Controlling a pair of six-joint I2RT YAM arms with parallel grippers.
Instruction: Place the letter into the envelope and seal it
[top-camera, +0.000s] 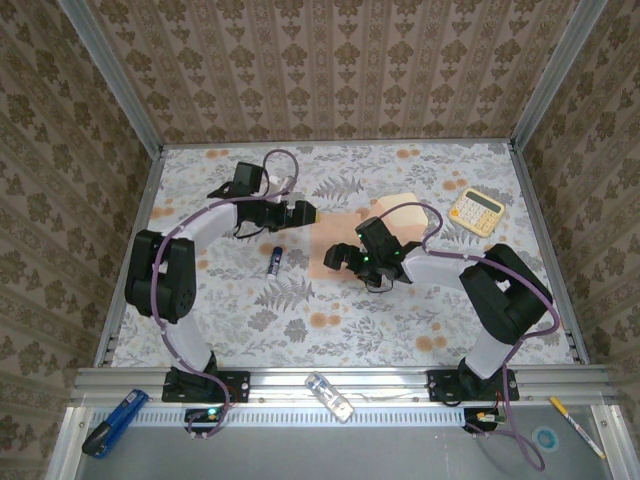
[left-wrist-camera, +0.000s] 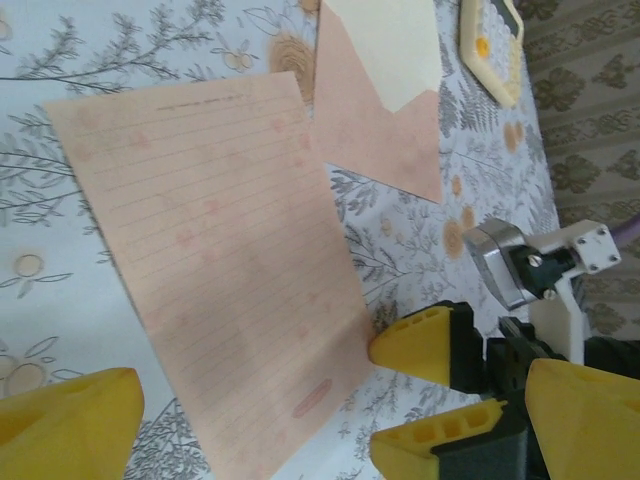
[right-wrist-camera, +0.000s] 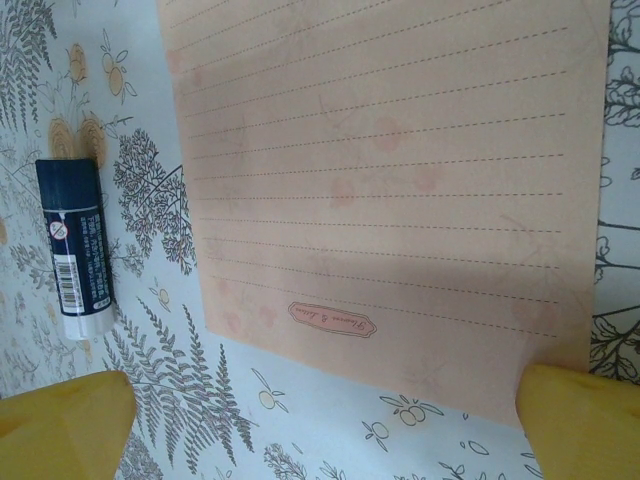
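The letter (top-camera: 343, 230) is a peach-orange lined sheet lying flat mid-table, also in the left wrist view (left-wrist-camera: 210, 260) and the right wrist view (right-wrist-camera: 390, 170). The envelope (top-camera: 398, 207) lies just beyond its far right corner, salmon-pink (left-wrist-camera: 375, 120) with its cream flap open. My left gripper (top-camera: 306, 212) hovers open at the letter's left edge, nothing between its fingers (left-wrist-camera: 70, 420). My right gripper (top-camera: 332, 258) stands open over the letter's near edge, one yellow fingertip (right-wrist-camera: 585, 420) at the sheet's corner. Its fingers (left-wrist-camera: 420, 345) appear beside the letter in the left wrist view.
A dark blue glue stick (top-camera: 274, 260) lies left of the letter, also seen in the right wrist view (right-wrist-camera: 75, 250). A yellow calculator (top-camera: 476, 211) sits at the right, past the envelope. Metal frame rails border the table. Small items lie on the near ledge.
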